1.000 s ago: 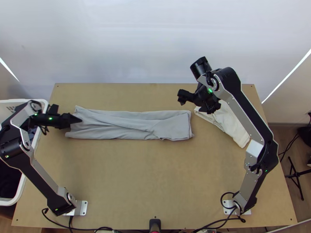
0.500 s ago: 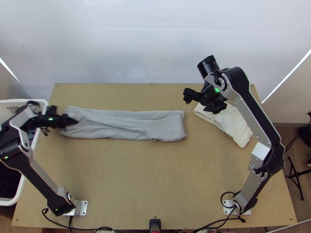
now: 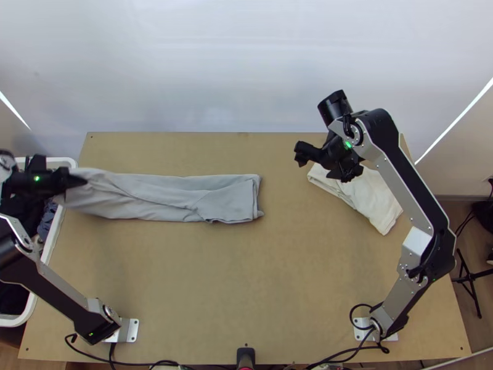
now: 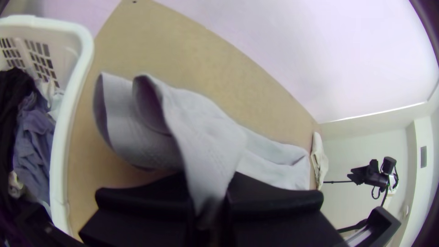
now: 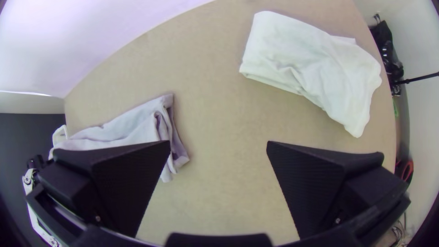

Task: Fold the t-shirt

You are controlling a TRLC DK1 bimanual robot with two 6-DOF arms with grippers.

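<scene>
In the top view the grey t-shirt (image 3: 166, 198) lies as a long folded strip across the table's left half. My left gripper (image 3: 79, 180) is at its left end, over the basket's edge, pulling cloth up off the table. In the left wrist view my left gripper (image 4: 210, 206) is shut on a peak of the grey t-shirt (image 4: 206, 132), with loose folds hanging beside it. My right gripper (image 3: 320, 166) stands above the table between the grey strip and the white cloth. In the right wrist view my right gripper (image 5: 219, 151) is open, with nothing between its fingers.
A folded white cloth (image 3: 363, 194) lies at the table's right, partly under the right arm. The white basket (image 3: 50, 237) with dark and blue clothes stands at the left edge. Bare tabletop (image 3: 240, 283) stretches between the arms' bases.
My left gripper has moved left, dragging the grey t-shirt with it, and the strip's right end has slid left. My right gripper has shifted slightly right.
</scene>
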